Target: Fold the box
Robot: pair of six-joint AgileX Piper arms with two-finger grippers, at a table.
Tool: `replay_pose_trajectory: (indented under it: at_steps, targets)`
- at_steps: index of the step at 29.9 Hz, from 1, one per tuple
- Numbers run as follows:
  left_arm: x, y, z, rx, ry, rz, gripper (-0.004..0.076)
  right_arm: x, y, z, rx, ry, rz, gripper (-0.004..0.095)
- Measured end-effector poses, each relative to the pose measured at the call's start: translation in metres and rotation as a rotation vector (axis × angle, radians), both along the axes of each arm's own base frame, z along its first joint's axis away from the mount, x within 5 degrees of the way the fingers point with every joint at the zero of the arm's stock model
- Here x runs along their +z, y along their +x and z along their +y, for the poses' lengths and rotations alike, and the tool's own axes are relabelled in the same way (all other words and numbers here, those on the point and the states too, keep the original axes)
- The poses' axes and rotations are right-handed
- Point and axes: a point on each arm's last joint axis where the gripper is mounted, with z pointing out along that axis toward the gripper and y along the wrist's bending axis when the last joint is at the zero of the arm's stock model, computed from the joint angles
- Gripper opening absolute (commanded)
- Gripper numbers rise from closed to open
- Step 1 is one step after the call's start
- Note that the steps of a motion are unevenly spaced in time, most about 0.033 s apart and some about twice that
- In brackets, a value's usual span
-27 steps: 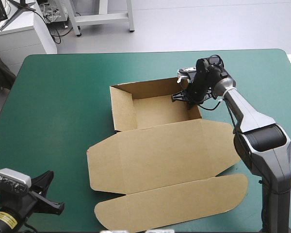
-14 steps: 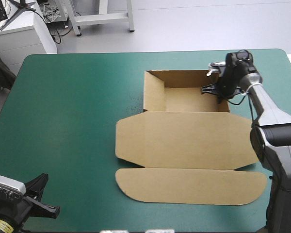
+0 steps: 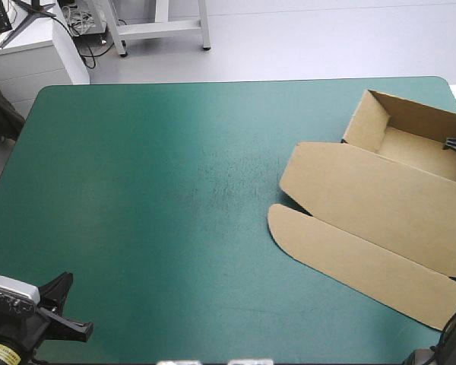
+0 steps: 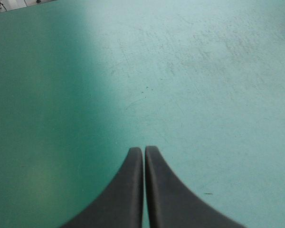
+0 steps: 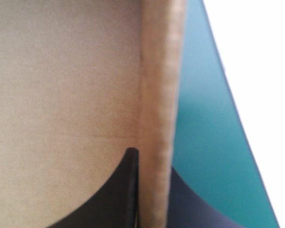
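Right jaws: pinching a raised wall of the box. One black side is inside the tray against the brown board, the other outside the wall over the teal-green cover. In the high view only a black tip of them shows, at the right side of the tray where the picture cuts off.

Tray is open-topped with its walls up. The left wall is the one farthest from the right jaws. Inside the tray: board floor and that jaw tip.

Lid lies flat on the surface, on the robot's side of the tray. Its rounded flap lies flat past it, nearer the robot again. Whole box sits skewed at the surface's right side, well apart from the left jaws.

Left jaws: pressed together, raised at the near-left corner. Ahead of them is cover with fine scuff marks.

Past the far edge: pale floor, a white cabinet off the far-left corner, white frame legs.
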Motion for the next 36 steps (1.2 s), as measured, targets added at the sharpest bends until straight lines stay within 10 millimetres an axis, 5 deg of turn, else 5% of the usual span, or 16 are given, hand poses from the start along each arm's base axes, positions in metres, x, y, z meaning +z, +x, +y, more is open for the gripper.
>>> replay_pose_trajectory:
  at_steps: [5,9,18,22,28,30,36]
  targets:
    - [0.0,0.0,0.0,0.0,0.0,0.0,-0.001,-0.007,-0.021,-0.04,-0.088,0.027,0.003,-0.002]
    - [0.0,0.0,0.0,0.0,0.0,0.0,-0.001,-0.008,-0.023,-0.043,-0.085,0.04,-0.003,0.0017]
    - [0.0,0.0,0.002,0.011,0.021,-0.006,-0.001,0.007,-0.023,-0.048,-0.011,-0.037,-0.011,0.0363]
    - [0.0,0.0,0.002,0.012,0.022,-0.008,-0.001,0.042,-0.028,-0.046,0.007,-0.1,-0.079,0.0449]
    - [-0.001,0.0,0.002,0.012,0.024,-0.006,-0.001,0.117,-0.054,-0.025,0.024,-0.177,-0.233,0.0437]
    - [-0.004,0.001,0.001,0.016,0.017,0.008,-0.001,0.143,-0.065,-0.012,0.03,-0.164,-0.315,0.038]
    - [-0.01,0.005,-0.001,0.012,-0.014,0.004,-0.001,0.22,-0.111,0.048,0.158,-0.101,-0.595,-0.0014]
